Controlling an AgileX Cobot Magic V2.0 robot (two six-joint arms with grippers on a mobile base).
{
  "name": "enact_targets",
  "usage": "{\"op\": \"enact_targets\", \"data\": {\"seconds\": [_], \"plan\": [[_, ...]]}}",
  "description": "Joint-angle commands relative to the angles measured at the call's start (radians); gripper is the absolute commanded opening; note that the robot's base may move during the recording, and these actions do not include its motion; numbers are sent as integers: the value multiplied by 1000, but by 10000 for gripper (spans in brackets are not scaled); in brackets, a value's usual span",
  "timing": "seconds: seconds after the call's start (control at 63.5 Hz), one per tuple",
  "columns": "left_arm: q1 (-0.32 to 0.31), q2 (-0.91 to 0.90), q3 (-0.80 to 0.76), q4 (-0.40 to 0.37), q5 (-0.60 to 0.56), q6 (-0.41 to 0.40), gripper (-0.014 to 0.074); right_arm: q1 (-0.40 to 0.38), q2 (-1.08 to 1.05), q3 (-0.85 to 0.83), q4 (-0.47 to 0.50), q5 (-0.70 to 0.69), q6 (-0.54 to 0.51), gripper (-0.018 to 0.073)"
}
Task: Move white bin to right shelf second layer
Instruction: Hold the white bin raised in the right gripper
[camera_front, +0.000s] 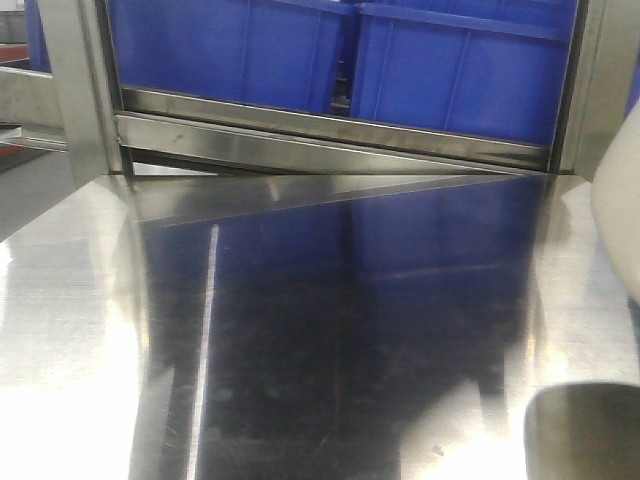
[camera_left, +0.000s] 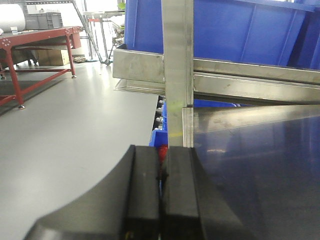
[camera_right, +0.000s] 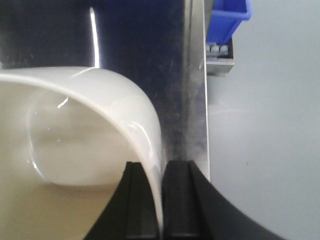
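Right pincer (camera_right: 161, 172) clamped on white bin (camera_right: 75, 125) wall beside deck (camera_right: 192, 100) edge; left pincer (camera_left: 161, 170) closed.

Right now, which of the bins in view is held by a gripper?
The white bin, its wall pinched by the right gripper; the blue crates sit untouched on the rack.

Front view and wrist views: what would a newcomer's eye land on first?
The two big blue crates on the rack at the top of the front view, their colour mirrored in the shiny steel deck below. Then, in the right wrist view, the right hand pinching the wall of the glossy white bin.
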Motion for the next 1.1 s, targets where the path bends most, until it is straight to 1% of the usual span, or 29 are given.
{"op": "enact_targets", "data": {"seconds": [0.0,0.236,1.087], "plan": [[-4,-13,37,-6,-84,-3,85,-6,-31,-28,-2,-70,0,66],[-4,-13,37,-6,-84,-3,85,-6,-35,-28,11,-63,0,66],[-4,-13,37,-6,-84,-3,85,-6,-35,-28,11,-63,0,66]]}}
